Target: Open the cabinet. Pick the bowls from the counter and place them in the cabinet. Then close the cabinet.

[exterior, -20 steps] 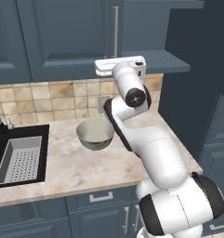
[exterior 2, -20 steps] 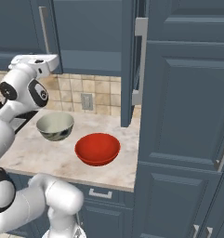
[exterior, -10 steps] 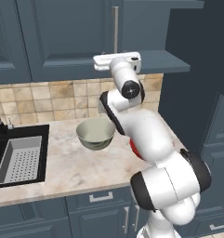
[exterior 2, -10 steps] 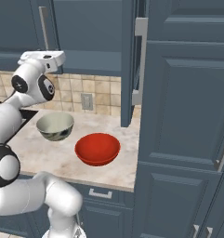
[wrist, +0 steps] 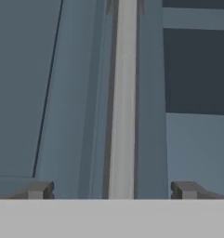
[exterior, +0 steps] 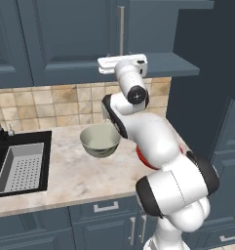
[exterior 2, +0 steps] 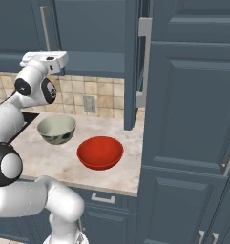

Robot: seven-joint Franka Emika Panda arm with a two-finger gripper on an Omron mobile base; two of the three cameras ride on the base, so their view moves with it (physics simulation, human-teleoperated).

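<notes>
In the right base view, the nearest thing is the beige marbled stone bench [exterior 2: 111, 178], running across the lower half of the frame. On it, near the centre, sits a glossy red shallow bowl [exterior 2: 100, 152]. Just beside it, to the left and a little further back, sits a deeper cream-white bowl with faint dark markings [exterior 2: 56, 129]; the two stand close but apart.

In the left base view, the cream-white bowl [exterior: 100, 141] rests at the middle of the frame on the bench [exterior: 65, 180], and a thin red edge of the other bowl [exterior: 140, 156] peeks out behind the white arm at centre right. A black sink [exterior: 19, 163] with a perforated grey insert is set into the bench at the left edge.

Further back, behind the bench, is a tan tiled wall. Above it hangs the dark blue-grey wall cabinet with panelled doors [exterior: 65, 41]; its door on the right stands swung open, edge-on at the upper centre of the right base view.

In the hand view, the tool [wrist: 111, 189] is spread wide with nothing between its dark fingertips [wrist: 38, 190]. It faces a long vertical silver bar handle [wrist: 123, 97] on the cabinet door, which runs up the middle of the frame between the tips without touching them.
</notes>
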